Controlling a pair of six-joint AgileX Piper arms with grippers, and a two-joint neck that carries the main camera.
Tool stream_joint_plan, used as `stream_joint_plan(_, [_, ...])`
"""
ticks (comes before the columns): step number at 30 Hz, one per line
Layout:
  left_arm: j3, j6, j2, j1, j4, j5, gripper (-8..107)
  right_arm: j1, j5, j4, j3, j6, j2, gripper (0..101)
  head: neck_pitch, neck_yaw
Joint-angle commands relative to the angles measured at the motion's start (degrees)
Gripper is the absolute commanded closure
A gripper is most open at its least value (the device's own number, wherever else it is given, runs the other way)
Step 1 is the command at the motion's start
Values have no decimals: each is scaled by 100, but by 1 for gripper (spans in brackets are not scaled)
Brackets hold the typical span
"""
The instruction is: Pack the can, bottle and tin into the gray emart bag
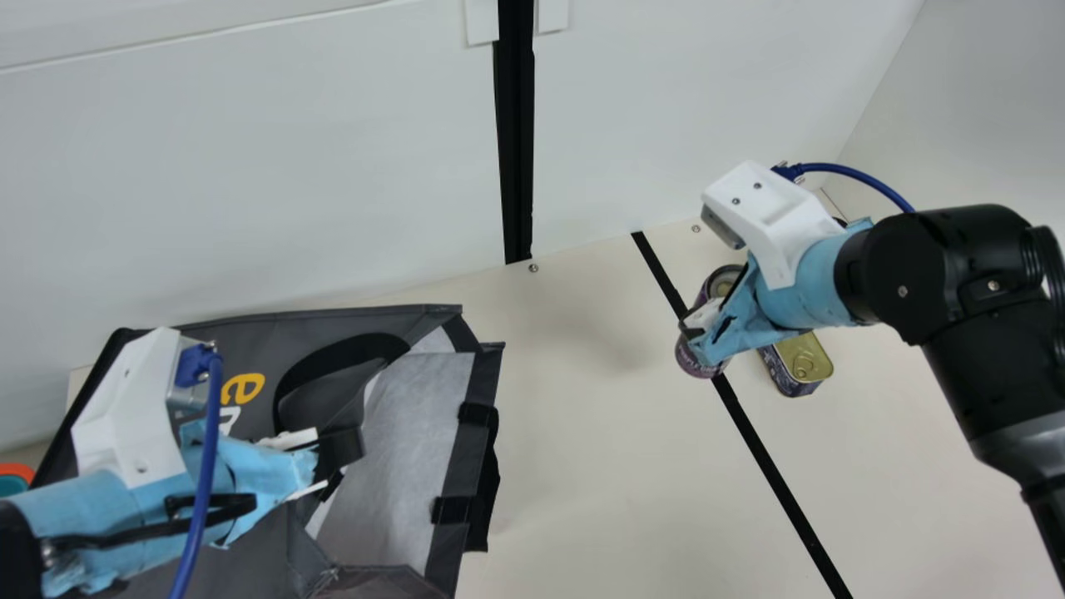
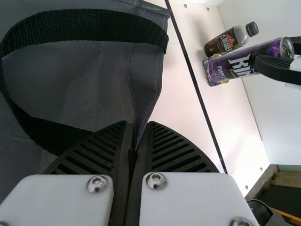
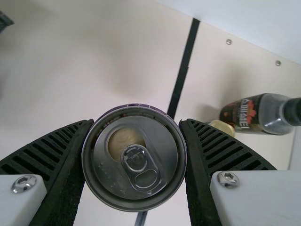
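On the counter (image 1: 582, 499), pinches the gray emart bag (image 1: 237, 337) by its fabric between the left fingers (image 1: 339, 449). Clamps the can (image 1: 697, 363) between the right fingers (image 1: 691, 331), well apart from the bag. Has the bottle (image 3: 254, 114) on the counter, just beside the tin (image 1: 799, 362).

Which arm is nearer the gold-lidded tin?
Right. The right gripper holds the can near the tin; the left gripper is farther off, gripping the gray bag.

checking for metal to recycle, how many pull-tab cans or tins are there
2: the purple can in the right gripper, and the gold-topped tin on the table. The gray bag may hide more.
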Motion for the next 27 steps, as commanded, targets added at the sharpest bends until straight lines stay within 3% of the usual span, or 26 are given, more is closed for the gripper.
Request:
stream_joint_plan(1, [0,0,0,0,0,0,89,95,5,37,16,25,-13,101,-130,-5])
stream_joint_plan(27, [0,0,0,0,0,0,89,1089,164,513,-104,249,90,101,-130,-5])
